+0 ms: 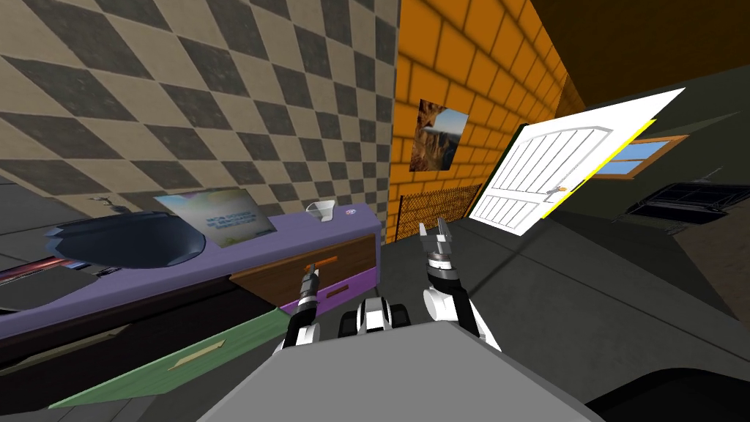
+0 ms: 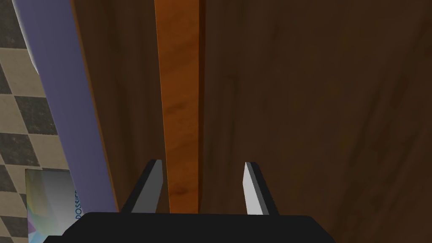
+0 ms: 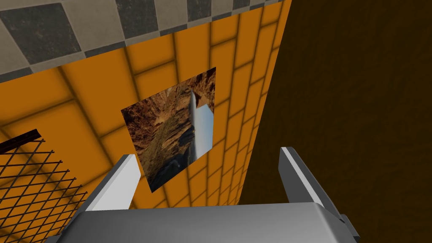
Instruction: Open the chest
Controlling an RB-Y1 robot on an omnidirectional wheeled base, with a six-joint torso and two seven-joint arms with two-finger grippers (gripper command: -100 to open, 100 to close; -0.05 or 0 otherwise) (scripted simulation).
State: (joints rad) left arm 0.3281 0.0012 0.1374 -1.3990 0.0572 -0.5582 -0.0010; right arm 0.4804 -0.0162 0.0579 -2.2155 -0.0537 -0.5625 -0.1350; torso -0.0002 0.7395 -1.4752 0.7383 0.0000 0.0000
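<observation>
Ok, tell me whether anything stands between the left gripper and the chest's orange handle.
Nothing visible does. The left gripper straddles the orange handle on the brown drawer front; the handle lies between its open fingers, close beside one, with a gap to the other.

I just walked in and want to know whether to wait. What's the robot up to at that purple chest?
The left gripper is at the purple chest. Its open fingers straddle the orange handle on the brown drawer front. One finger sits close against the handle and the other stands clear of it, so the handle is not yet gripped. The right gripper is raised off to the side, open and holding nothing.
</observation>
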